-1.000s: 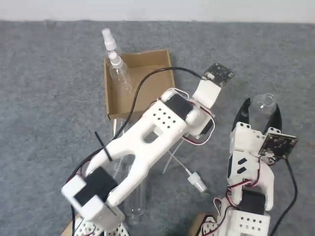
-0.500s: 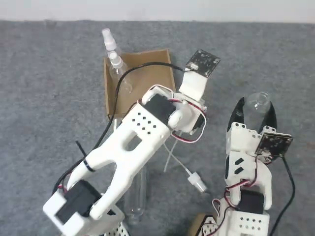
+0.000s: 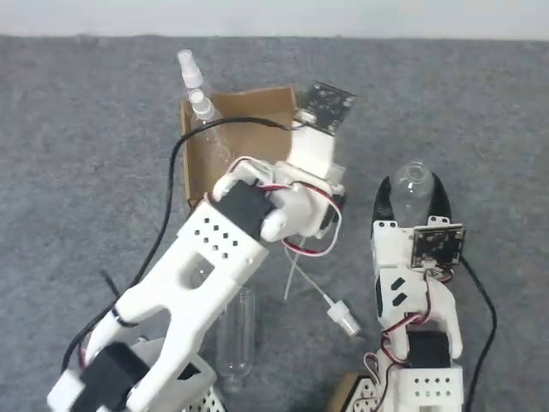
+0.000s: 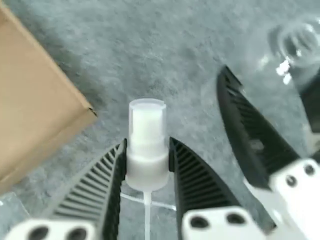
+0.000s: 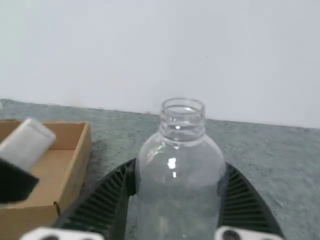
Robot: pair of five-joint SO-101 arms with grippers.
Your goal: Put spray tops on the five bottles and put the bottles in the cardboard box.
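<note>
Left gripper (image 4: 146,148) clamps the spray top (image 4: 147,120), long axis along the fingers, head pointing away from the wrist. Right gripper (image 5: 178,171) clamps the bottle (image 5: 181,150) upright, mouth up, at 4 o'clock from the box (image 3: 242,93).

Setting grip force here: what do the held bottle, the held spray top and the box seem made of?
Bottle: clear glossy plastic, probably; see-through with bright highlights, glass not excluded. Spray top: white, frosted-looking plastic. Box: matte brown cardboard, thin folded walls.
</note>
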